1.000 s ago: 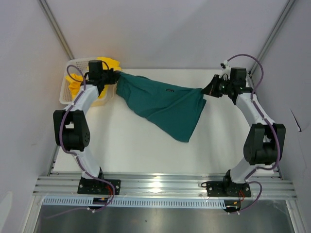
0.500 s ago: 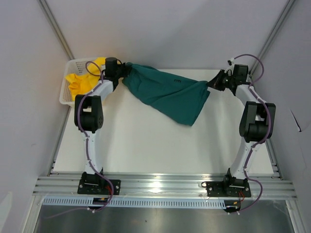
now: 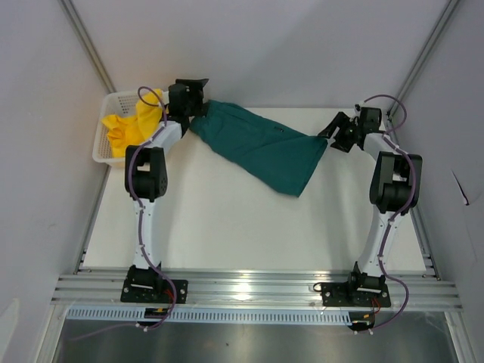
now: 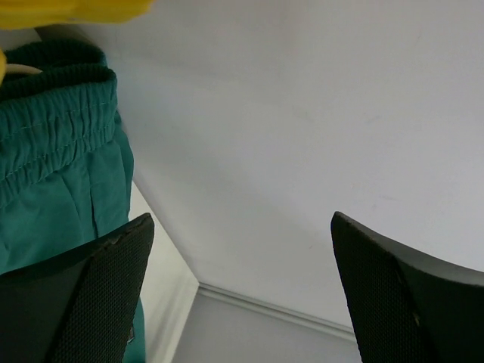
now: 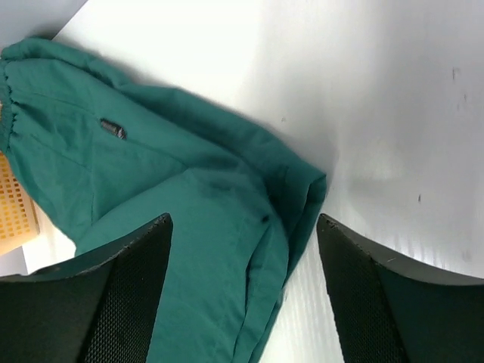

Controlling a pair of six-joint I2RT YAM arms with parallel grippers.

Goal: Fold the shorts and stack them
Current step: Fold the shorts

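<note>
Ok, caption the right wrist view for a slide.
Open right gripper above the teal-green shorts lying spread on the white table.

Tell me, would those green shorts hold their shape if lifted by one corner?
Probably not. The green shorts lie in soft folds and creases, so they would likely droop. The cloth looks thin, so likely light. The gathered waistband may give fingers a thicker edge to pinch.

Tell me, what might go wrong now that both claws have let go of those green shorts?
The green shorts lie slanted and rumpled on the table, not flat, so a fold could come out crooked unless they are smoothed first. Their waistband sits right beside the basket holding the yellow shorts, where the open left gripper could snag both on a regrab. The open right gripper hovers at a bunched corner and might pinch only one layer.
</note>
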